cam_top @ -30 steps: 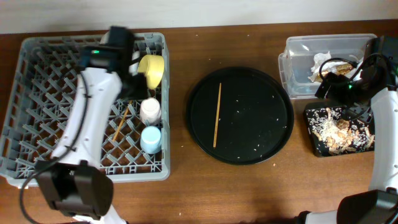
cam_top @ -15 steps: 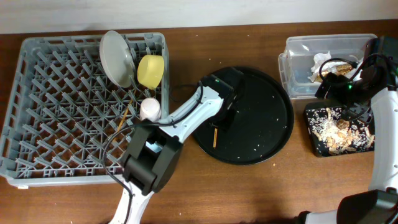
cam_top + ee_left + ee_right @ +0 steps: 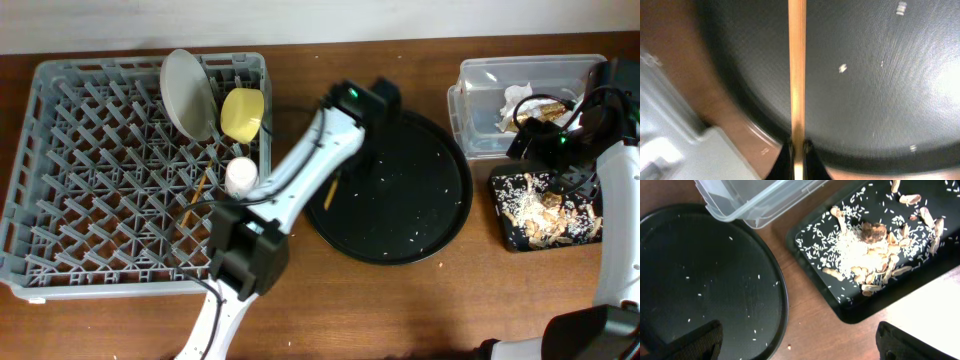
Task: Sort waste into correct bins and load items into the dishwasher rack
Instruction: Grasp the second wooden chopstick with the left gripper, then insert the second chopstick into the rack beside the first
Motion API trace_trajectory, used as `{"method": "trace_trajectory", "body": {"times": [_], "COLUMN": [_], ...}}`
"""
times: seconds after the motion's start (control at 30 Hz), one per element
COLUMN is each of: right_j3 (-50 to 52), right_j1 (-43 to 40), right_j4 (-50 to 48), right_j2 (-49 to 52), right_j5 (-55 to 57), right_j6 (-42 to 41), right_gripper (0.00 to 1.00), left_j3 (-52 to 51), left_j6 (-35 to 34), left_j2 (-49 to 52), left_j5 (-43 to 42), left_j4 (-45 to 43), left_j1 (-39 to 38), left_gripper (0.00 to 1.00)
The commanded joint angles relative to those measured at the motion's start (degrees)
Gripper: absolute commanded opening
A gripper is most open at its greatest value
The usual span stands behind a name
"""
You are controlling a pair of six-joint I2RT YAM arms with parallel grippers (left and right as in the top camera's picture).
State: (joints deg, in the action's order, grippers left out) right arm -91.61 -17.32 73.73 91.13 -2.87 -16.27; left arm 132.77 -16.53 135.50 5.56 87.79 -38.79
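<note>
1. Wooden chopstick (image 3: 797,65) is pinched partway along by the left gripper (image 3: 797,150). The fingers are closed tight on it with no gap showing. The stick runs straight ahead of the claw over the round black serving tray (image 3: 880,90).
2. Grip partway along, in my judgement: holding a thin stick away from its tip keeps the length steady to drop between pegs.
3. A corner of the dishwasher rack (image 3: 100,200) sits low and to the left of that claw, close by. That is probably where the stick is going, since its mate (image 3: 198,190) already lies among the pegs.
4. In the rack, well off to the claw's left: plate (image 3: 188,92) on edge, yellow bowl (image 3: 242,113) tipped beside it, pink cup (image 3: 240,176) below. All are propped by pegs so water drains.
5. The right gripper (image 3: 800,347) has its fingers spread wide and carries nothing. It hovers over bare table.
6. Ahead and right of it is the shallow black tray (image 3: 810,235), holding rice, bones and scraps (image 3: 865,245).
7. Ahead and left is the clear tub (image 3: 755,200), holding the napkins (image 3: 520,98). The waste looks sorted, so this arm is probably waiting.
</note>
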Motion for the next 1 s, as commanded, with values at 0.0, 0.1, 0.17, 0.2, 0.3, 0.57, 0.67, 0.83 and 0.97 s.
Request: {"method": "trace_trajectory", "body": {"times": [0.0, 0.1, 0.17, 0.2, 0.3, 0.57, 0.67, 0.83, 0.97], "right_j3": [-0.5, -0.5, -0.5, -0.5, -0.5, -0.5, -0.5, -0.6, -3.7], "right_j1": [0.0, 0.0, 0.0, 0.0, 0.0, 0.0, 0.1, 0.1, 0.1], "right_j4": [0.2, 0.2, -0.1, -0.3, -0.5, -0.4, 0.0, 0.9, 5.9], "right_j2": [0.2, 0.2, 0.2, 0.2, 0.7, 2.0, 2.0, -0.1, -9.9], "right_j5": [-0.1, -0.1, -0.1, -0.1, 0.0, -0.1, -0.1, -1.6, -1.8], "right_j6": [0.0, 0.0, 0.0, 0.0, 0.0, 0.0, 0.0, 0.7, 4.8], "right_gripper": [0.98, 0.98, 0.98, 0.98, 0.99, 0.98, 0.99, 0.99, 0.99], "left_j3": [14.3, 10.9, 0.1, -6.1, -19.3, -28.2, -28.0, -12.6, 1.1], "left_j6": [1.6, 2.8, 2.7, 2.7, 5.8, 7.2, 6.7, 6.8, 6.8], "left_j2": [-1.4, -11.0, -18.9, -20.3, -20.3, -20.2, -20.2, -21.7, -23.0], "left_j5": [2.1, 0.3, 2.5, 3.5, 8.3, 12.7, 11.8, 3.6, 1.7], "left_j4": [9.0, 9.0, 8.9, 8.9, 5.0, 0.3, -0.2, 0.9, -0.7], "left_j1": [6.4, 14.8, 22.8, 26.3, 29.4, 29.4, 29.4, 29.2, 29.0], "left_gripper": [0.00, 0.00, 0.01, 0.01, 0.01, 0.48, 0.60, 0.62, 0.99]}}
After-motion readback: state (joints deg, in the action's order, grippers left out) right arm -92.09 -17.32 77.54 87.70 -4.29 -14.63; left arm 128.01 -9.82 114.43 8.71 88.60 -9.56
